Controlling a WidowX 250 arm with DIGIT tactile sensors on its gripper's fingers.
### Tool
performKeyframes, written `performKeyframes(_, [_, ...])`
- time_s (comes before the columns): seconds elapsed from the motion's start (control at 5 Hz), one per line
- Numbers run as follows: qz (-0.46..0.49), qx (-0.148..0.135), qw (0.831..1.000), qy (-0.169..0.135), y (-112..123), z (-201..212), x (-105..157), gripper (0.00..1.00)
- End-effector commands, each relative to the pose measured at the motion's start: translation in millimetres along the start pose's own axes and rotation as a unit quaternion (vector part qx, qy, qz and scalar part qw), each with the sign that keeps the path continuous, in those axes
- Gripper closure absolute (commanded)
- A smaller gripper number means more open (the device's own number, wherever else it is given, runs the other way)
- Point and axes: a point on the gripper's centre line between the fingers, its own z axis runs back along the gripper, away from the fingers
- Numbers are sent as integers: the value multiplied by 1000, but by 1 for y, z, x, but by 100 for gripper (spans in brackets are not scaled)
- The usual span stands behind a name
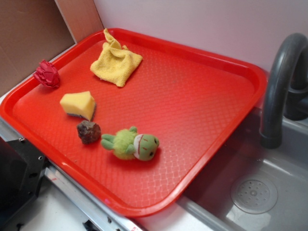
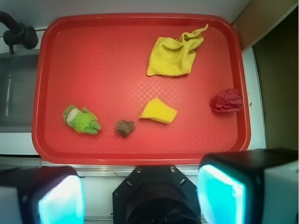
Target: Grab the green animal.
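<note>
The green frog (image 2: pixel 81 120) lies on its side at the front of the red tray (image 2: pixel 140 28), just right of a brown rock (image 2: pixel 124 127) and a yellow sponge (image 2: pixel 159 112). The gripper (image 2: pixel 140 196) hangs high with jaws spread wide and empty, so this looks like the approach; next it must shift right and descend over the frog.

In the wrist view the gripper (image 2: pixel 140 200) fills the bottom edge. Its two blurred fingers (image 2: pixel 60 198) stand wide apart, nothing between them, with the dark round robot base beside the tray.
</note>
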Motion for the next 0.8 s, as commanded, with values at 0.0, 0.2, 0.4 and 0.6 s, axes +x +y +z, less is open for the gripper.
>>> performKeyframes(0.0, [0,0,1000,0,0,0,0,0])
performKeyframes(0.2, [-113,-15,992,-60,-6,-9,11,0])
performKeyframes(0.4, [-200,-16,976,-80,-19,-23,24,0])
performKeyframes(0.6, [-264,-17,961,-75,-40,-37,34,0])
